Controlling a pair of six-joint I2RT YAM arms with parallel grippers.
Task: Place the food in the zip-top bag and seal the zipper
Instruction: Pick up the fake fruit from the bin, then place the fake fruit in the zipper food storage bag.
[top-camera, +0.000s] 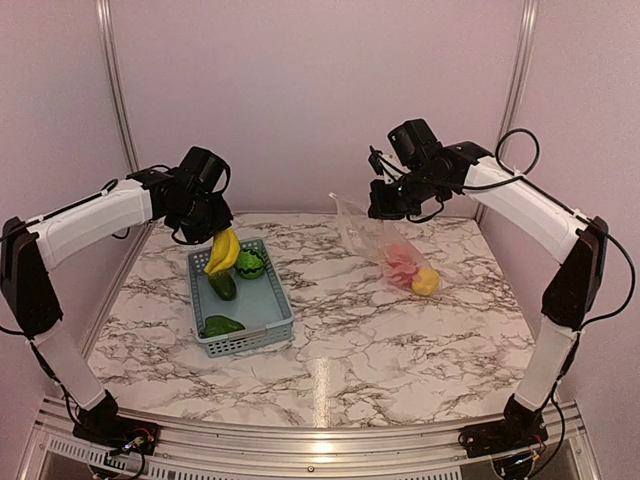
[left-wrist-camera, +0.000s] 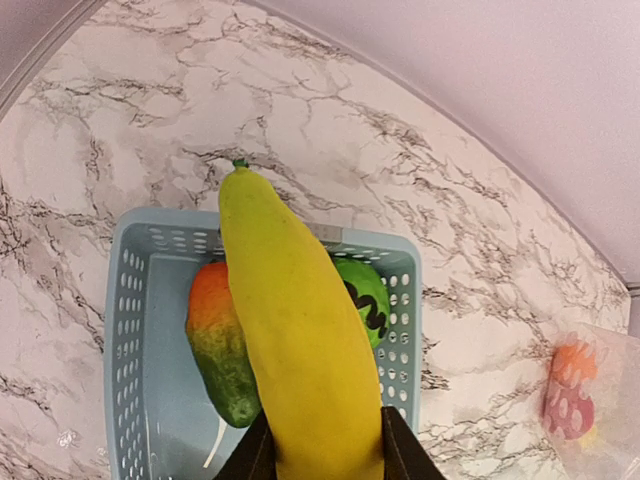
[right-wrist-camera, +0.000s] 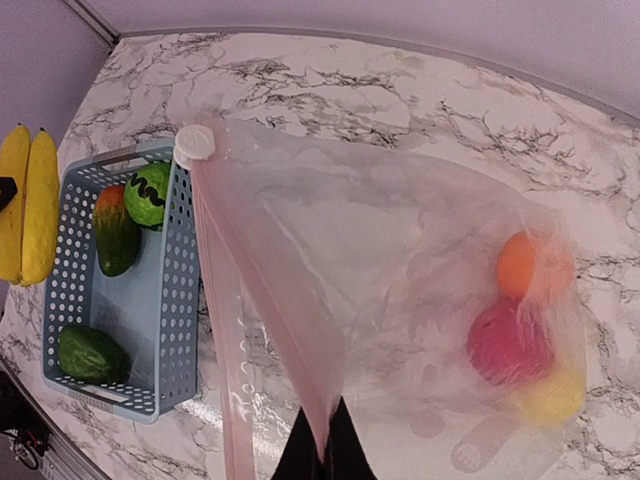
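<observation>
Top external view: food split three ways. 2 yellow bananas (top-camera: 224, 252) joined as one bunch hang in the left claw (top-camera: 212, 232), in the air over the far end of the basket (top-camera: 285, 300), not touching it. In the left wrist view the claw fingers (left-wrist-camera: 405, 450) press both sides of the banana, so it is clamped narrow on the bunch. 3 pieces lie in the grey-blue mesh basket: 1 round green piece with black stripes (top-camera: 250, 264) at the far end, 1 orange-and-green piece (top-camera: 223, 285) just beside it, and 1 dark green piece (top-camera: 221, 325) at the near end, apart from the other two. 3 pieces are already inside the zip-top bag (top-camera: 365, 235), bunched at its low end: 1 orange (right-wrist-camera: 520, 265), 1 red (right-wrist-camera: 508, 342), 1 yellow (right-wrist-camera: 550, 395). The loaded end of the bag rests on the worktop (top-camera: 400, 340) right of centre, well apart from the basket, while its mouth end is lifted. The right claw (top-camera: 385, 205) is closed tight, pinching the bag at the mouth edge. Right wrist view: the zipper (right-wrist-camera: 225, 300) runs from the claw up to 1 round whitish slider tab (right-wrist-camera: 194, 145), and the mouth is gaping, not sealed. 1 basket, 1 bag, 2 arms.
</observation>
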